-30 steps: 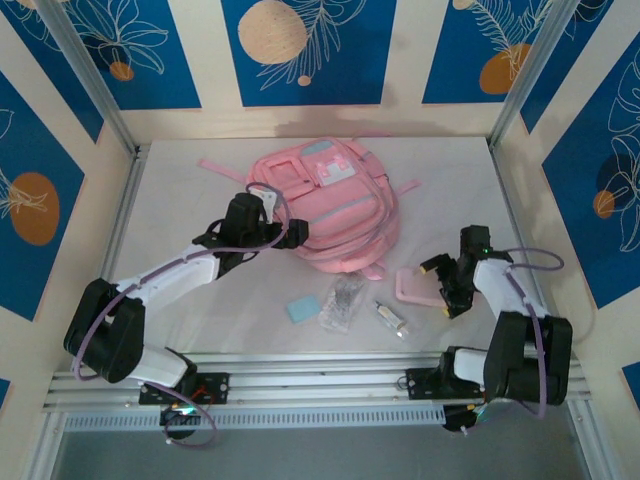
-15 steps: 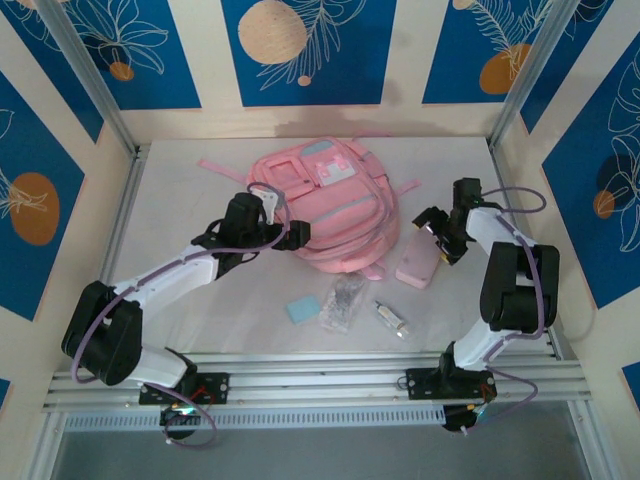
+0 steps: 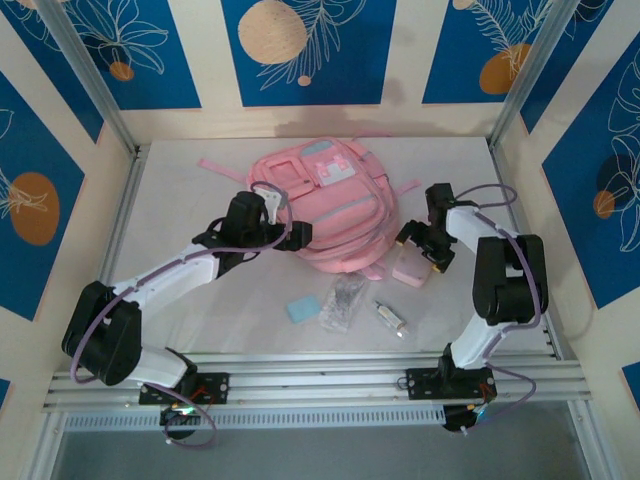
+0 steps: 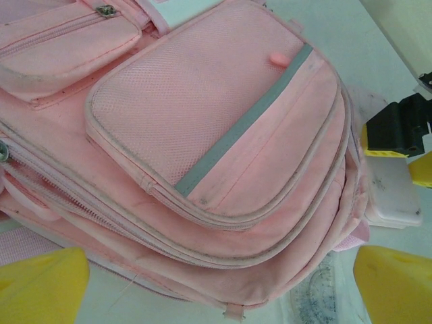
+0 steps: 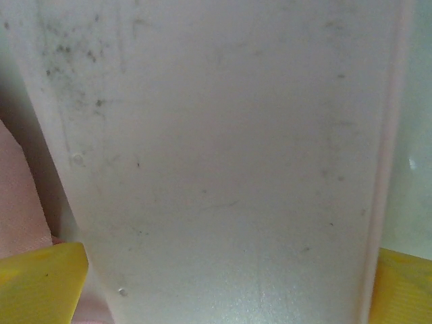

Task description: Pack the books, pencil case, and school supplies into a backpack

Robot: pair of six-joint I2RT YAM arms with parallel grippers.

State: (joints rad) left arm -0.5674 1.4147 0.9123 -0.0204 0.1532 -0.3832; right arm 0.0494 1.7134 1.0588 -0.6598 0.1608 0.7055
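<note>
The backpack (image 3: 330, 215) lies flat on the table (image 3: 180, 200) with its front pockets up. The pale blue-and-white patch (image 3: 333, 168) near its far end carries marks too small to read.

The left pincer (image 3: 290, 232) hangs over the backpack's near-left edge, jaws spread wide with nothing between them. In its wrist view the mesh front pocket (image 4: 202, 115), crossed by a grey stripe, lies just ahead of its yellow fingertips (image 4: 40, 283).

The right pincer (image 3: 420, 252) stands just right of the backpack. Its jaws are at full spread, and they straddle the pencil case (image 3: 408, 270) across its width. The case's pale face fills the gap from one yellow fingertip (image 5: 40, 277) to the other, and its left edge is beside the backpack's side.

Nearer the arm bases, between the two pincers and apart from both, lie the light blue pad (image 3: 301, 309), the clear bag (image 3: 342, 302) and the small tube (image 3: 392, 320).
</note>
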